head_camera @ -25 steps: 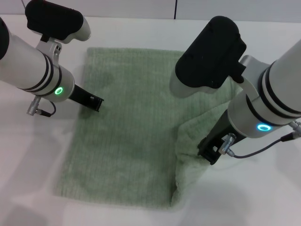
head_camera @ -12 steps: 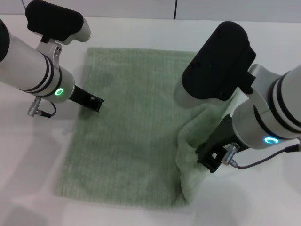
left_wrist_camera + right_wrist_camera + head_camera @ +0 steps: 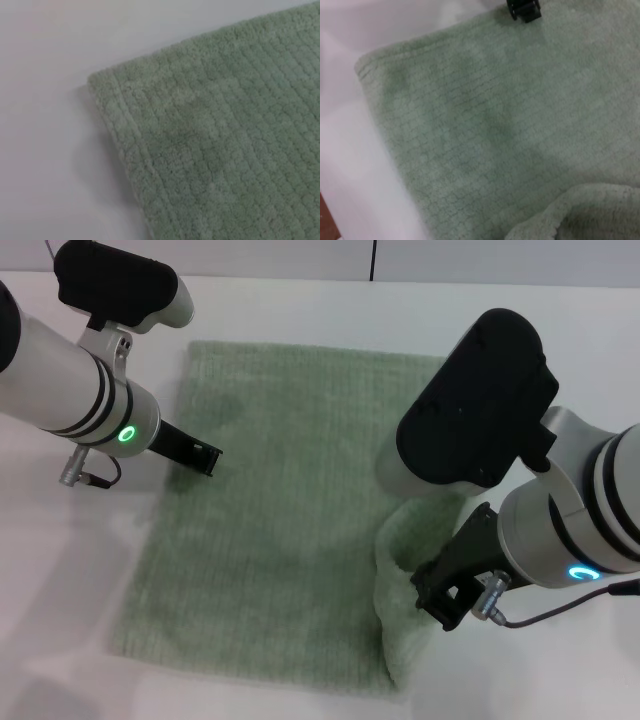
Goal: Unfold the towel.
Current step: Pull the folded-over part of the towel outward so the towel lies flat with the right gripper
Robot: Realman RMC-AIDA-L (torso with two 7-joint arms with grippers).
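Observation:
The pale sage-green towel (image 3: 270,530) lies mostly flat on the white table (image 3: 60,570). Its right part is still doubled into a raised flap (image 3: 402,540). My right gripper (image 3: 440,602) is shut on this flap near the towel's front right and holds it a little above the table. My left gripper (image 3: 207,458) is shut at the towel's left edge, low on the cloth. The left wrist view shows a flat hemmed corner of the towel (image 3: 225,150). The right wrist view shows the spread towel (image 3: 495,110), the lifted flap (image 3: 590,215) and the left gripper (image 3: 523,9) far off.
The white table (image 3: 300,310) runs all round the towel, with bare surface to the right (image 3: 600,330) and in front. A dark seam in the back wall (image 3: 374,260) stands behind the table. Nothing else lies on the table.
My right arm has moved right and toward the front, pulling the flap with it, so more of the towel's far right part lies uncovered. The left arm has not moved.

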